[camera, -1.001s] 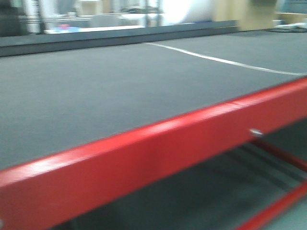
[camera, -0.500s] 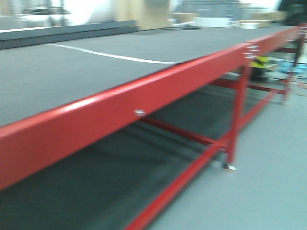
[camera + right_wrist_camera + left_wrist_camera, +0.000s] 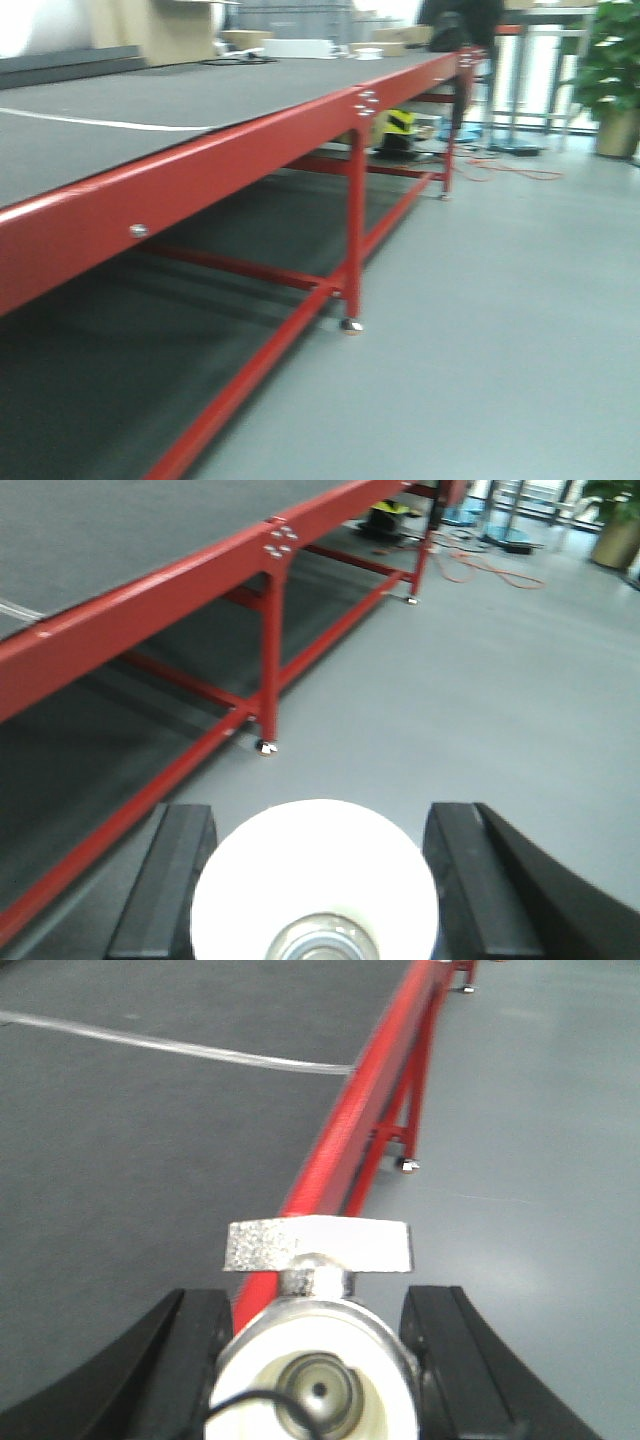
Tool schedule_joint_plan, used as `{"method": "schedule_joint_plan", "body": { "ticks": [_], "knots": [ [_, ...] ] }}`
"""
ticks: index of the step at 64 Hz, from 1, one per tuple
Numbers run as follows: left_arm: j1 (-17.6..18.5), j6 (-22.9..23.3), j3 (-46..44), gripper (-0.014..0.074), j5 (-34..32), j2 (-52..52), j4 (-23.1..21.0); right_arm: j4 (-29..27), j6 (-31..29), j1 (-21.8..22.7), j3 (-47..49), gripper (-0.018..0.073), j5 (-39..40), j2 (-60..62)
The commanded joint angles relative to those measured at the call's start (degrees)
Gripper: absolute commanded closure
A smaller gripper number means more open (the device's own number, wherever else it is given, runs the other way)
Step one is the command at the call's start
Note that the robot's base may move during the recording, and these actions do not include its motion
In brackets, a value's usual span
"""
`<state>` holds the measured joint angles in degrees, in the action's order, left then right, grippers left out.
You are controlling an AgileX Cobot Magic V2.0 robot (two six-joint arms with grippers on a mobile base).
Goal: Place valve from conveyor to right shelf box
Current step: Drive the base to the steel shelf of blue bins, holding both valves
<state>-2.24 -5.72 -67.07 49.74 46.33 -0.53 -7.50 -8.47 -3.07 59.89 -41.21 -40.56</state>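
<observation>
Small silver metal valve: pinched between the black fingers of the left gripper. White plastic end cap faces the wrist camera; flat silver lever on top, level. The conveyor's red rail runs out from behind it.

Wide flat dark grey conveyor belt: red rail and legs, thin white line across it.

Right gripper clasps a round white plastic cap; remainder hidden.

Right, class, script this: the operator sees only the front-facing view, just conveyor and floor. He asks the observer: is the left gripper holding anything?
Observer: Yes, the left gripper's jaws hold the valve, lever on top.
Operator: And the right?
Observer: The right gripper holds a white-capped part.
Operator: Where's the valve?
Observer: Seemingly above the conveyor's red rail, floor beside it.
</observation>
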Motion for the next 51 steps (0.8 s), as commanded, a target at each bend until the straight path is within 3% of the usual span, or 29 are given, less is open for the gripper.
{"method": "schedule_joint_plan", "body": {
  "ticks": [1, 51],
  "knots": [
    [0.28, 0.33, -0.24, 0.0708, -3.21, -0.57, -0.36, 0.06, -0.24, 0.01, 0.56, 0.0713, 4.35, 0.64],
    [0.28, 0.33, -0.24, 0.0708, -3.21, -0.57, -0.36, 0.06, -0.24, 0.01, 0.56, 0.0713, 4.35, 0.64]
  ]
}}
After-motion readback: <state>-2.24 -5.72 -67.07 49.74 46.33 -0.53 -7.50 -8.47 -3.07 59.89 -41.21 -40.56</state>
